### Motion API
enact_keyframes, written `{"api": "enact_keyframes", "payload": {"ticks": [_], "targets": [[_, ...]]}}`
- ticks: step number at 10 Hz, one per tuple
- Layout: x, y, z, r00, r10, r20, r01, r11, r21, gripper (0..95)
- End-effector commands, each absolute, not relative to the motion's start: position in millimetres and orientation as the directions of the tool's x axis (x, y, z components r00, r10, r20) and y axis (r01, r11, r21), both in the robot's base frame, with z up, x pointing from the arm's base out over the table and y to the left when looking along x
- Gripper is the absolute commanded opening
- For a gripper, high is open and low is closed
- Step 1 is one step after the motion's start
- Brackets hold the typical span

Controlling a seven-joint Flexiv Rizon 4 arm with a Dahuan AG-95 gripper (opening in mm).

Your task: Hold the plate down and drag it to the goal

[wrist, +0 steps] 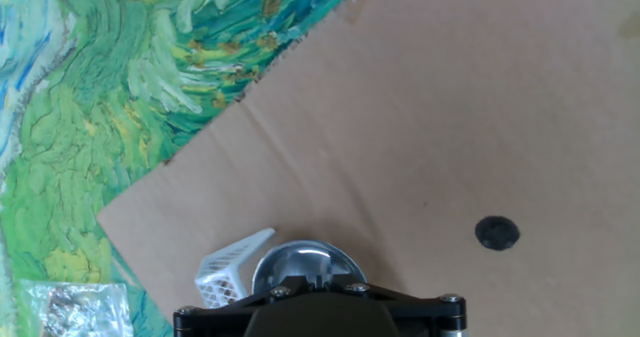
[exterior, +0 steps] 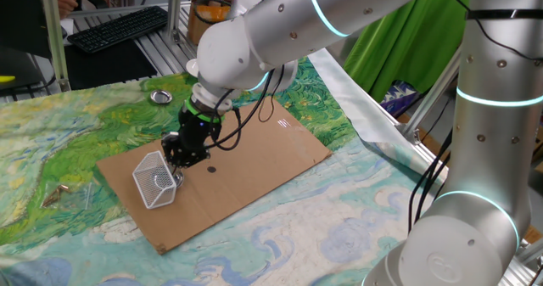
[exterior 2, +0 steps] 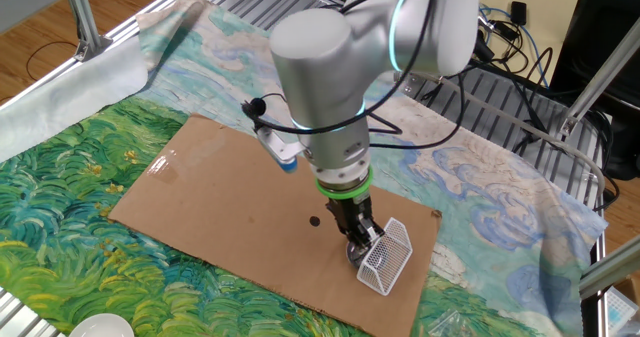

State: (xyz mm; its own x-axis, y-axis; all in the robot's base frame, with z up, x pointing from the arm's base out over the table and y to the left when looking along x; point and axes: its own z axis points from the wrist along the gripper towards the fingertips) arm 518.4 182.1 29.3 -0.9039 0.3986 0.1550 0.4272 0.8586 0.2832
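one small round shiny steel plate (wrist: 300,267) beside one white wire-mesh basket (exterior: 154,180) on one brown cardboard sheet (exterior: 254,163); one black two-finger gripper (exterior: 178,163), fingers together, over plate; one black dot (wrist: 496,233).

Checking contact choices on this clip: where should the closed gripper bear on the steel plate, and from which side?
Probably from above, closed tips pressing into the plate's shallow hollow. It lies flat on the cardboard with a low raised rim, which should catch the tips when dragging. The gripper already sits over it, shut, right beside the basket. Actual contact is hidden.
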Motion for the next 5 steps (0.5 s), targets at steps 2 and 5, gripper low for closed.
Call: {"api": "enact_keyframes", "payload": {"ticks": [2,5], "targets": [[522,169,39,-0.917,0.371,0.149,0.398,0.88,0.258,0.0],[529,146,51,-0.954,0.278,0.109,0.295,0.935,0.196,0.0]]}}
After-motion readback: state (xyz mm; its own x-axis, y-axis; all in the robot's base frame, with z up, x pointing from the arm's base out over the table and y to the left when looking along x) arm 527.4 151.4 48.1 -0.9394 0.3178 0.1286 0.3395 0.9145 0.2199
